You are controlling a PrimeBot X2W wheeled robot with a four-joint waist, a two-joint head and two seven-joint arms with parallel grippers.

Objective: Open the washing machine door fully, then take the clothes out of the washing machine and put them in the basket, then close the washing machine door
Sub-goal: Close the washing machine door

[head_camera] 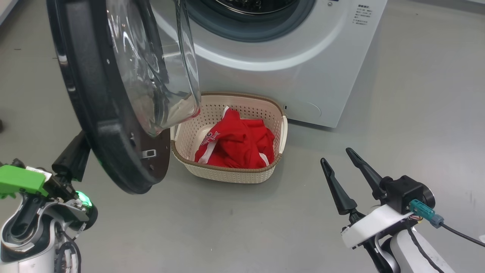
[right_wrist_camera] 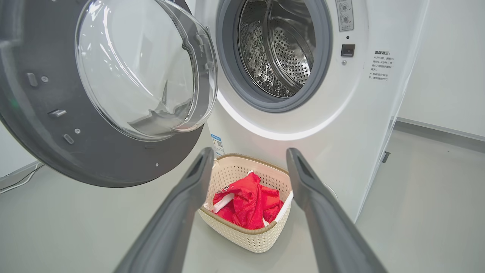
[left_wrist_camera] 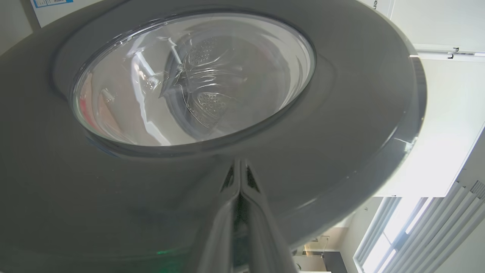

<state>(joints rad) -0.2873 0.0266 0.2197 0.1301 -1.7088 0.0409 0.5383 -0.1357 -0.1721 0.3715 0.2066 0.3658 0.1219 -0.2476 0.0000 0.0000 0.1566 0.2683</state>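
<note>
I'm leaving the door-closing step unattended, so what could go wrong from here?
The left hand, shut, seems to meet the round glossy black-rimmed glass door only with narrow fingertips; they may slide off its smooth face. The door's lower edge looks close to the cream perforated plastic basket of red clothes; swinging shut, it might nudge the basket.

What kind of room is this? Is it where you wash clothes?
Probably a laundry room, or a plain test room set up like one. A white washer stands with its door open, and a basket of red clothes sits on the grey floor before it.
</note>
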